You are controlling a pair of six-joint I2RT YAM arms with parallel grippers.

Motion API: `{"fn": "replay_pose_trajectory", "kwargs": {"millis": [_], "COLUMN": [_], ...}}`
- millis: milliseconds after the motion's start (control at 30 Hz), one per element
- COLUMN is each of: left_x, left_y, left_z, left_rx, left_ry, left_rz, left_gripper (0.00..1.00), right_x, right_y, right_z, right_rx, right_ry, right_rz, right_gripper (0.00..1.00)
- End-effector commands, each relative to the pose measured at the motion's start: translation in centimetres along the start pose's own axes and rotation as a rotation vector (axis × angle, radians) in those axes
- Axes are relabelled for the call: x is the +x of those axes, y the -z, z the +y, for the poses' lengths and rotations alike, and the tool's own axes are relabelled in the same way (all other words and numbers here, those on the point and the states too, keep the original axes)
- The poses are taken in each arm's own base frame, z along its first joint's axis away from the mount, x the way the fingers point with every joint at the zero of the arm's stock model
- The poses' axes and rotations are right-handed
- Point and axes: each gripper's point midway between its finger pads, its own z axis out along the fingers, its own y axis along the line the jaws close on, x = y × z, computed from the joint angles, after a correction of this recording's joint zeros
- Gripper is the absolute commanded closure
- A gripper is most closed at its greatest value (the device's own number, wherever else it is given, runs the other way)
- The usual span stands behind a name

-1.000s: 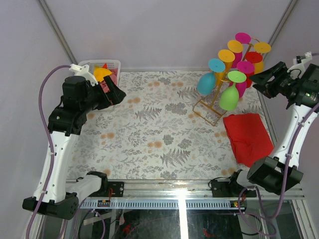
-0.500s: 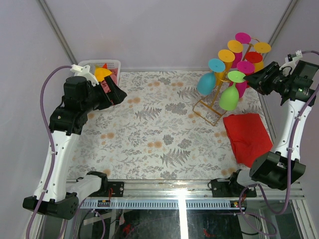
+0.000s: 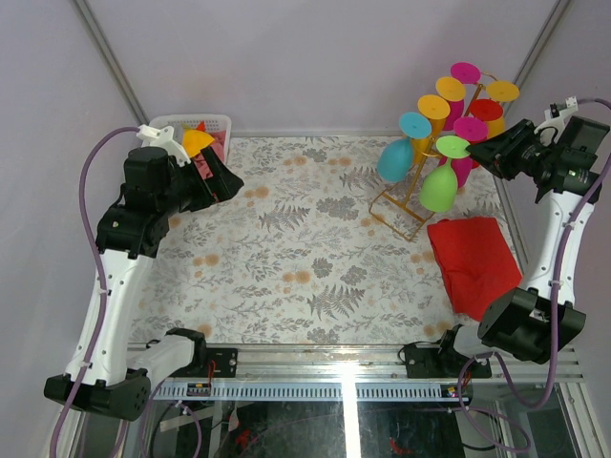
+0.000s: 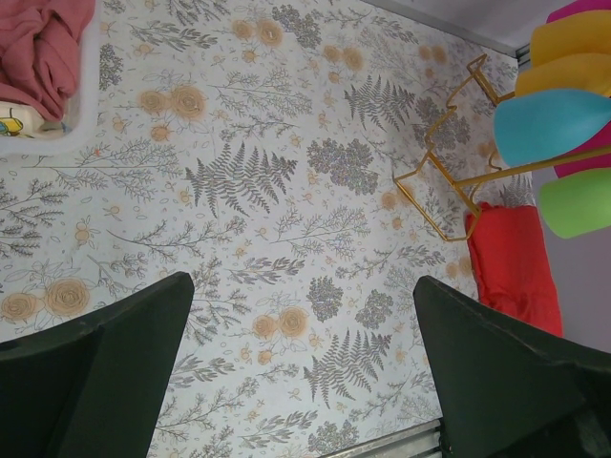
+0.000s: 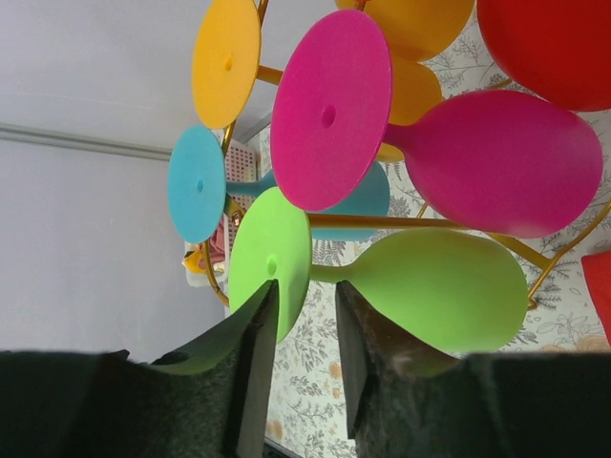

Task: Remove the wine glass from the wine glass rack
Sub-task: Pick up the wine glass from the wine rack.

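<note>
The gold wire wine glass rack (image 3: pixel 410 205) stands at the back right with several coloured glasses hanging upside down on it. The green wine glass (image 3: pixel 438 186) hangs lowest at the front; in the right wrist view its foot (image 5: pixel 270 262) and bowl (image 5: pixel 439 286) are close up. My right gripper (image 3: pixel 474 153) is closing, and the lower rim of the green foot lies in the gap between its fingers (image 5: pixel 305 286), beside the stem. My left gripper (image 3: pixel 229 181) is open and empty above the left of the table (image 4: pixel 305 382).
A red cloth (image 3: pixel 474 262) lies in front of the rack. A white slatted basket (image 3: pixel 191 124) with a yellow item and pink cloth sits at the back left. Pink (image 5: pixel 329 110), blue (image 5: pixel 198 183) and yellow (image 5: pixel 227 62) glass feet crowd just above the green one.
My right gripper has moved left to the green glass's foot. The left arm has not moved.
</note>
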Motion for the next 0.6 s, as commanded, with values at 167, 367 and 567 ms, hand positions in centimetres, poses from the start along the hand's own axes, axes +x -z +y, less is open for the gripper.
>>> {"fn": "replay_pose_trajectory", "kwargs": {"millis": [167,367,567], "left_x": [-1.3,-1.3,-1.4], "left_y": [0.6,0.5,0.9], "left_z": [-0.7,-0.9,-1.0], "left_rx": [0.031,0.039,0.042], "left_ry": [-0.003,0.000,-0.002], "left_rz": [-0.063,-0.059,-0.067], "left_gripper": [0.00,0.00,0.00], "right_x": [0.0,-0.2,-0.2], "right_y": [0.1,0.6,1.0], "right_z": [1.8,2.5,2.9], "right_rx": [-0.079,-0.083,-0.080], "right_ry": [-0.014,-0.005,-0.004], "right_rz": [-0.009,-0.024,-0.037], "right_gripper": [0.79,0.87,0.92]}}
